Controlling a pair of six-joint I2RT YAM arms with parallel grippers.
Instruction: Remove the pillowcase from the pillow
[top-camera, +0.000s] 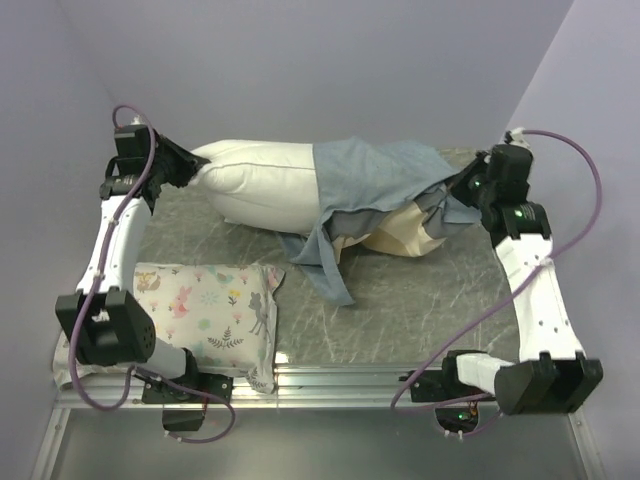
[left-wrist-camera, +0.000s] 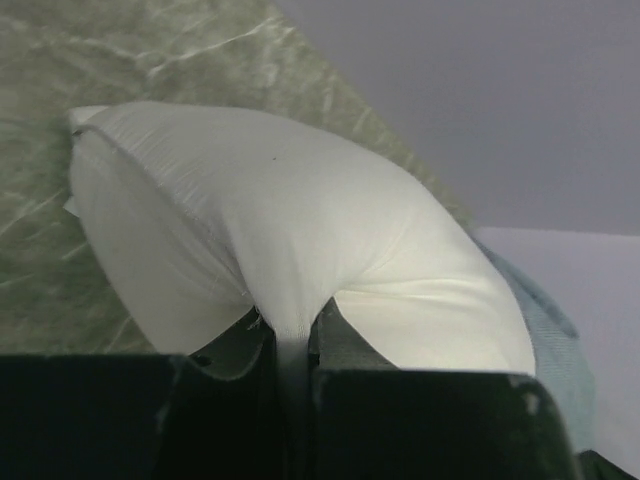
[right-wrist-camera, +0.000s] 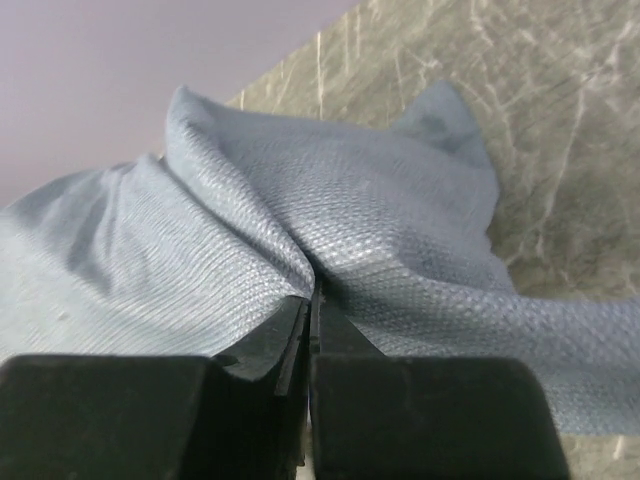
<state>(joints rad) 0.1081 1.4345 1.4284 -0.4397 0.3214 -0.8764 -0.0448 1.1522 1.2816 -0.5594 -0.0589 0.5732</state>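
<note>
The job looks about half done. The pillow (top-camera: 260, 185) lies across the far side of the bench (top-camera: 420, 300). Its left half is bare and white, and its right end is inside the pillowcase (top-camera: 375, 170). The case is bunched over that end, with a loose tail trailing toward the near side, and cream and tan show on its underside.

The left jaws are clenched on a pinch of the pillow's bare left end. The right jaws are clenched on a fold of blue-grey cloth at the case's right end. The two grips are well apart, at opposite ends.

What is left is to draw the case rightward off the covered end while the pillow is held. How much pillow sits inside the case cannot be told, because the cloth hides it. A printed pillow (top-camera: 205, 305) lies near the left arm's base, apart from both.
</note>
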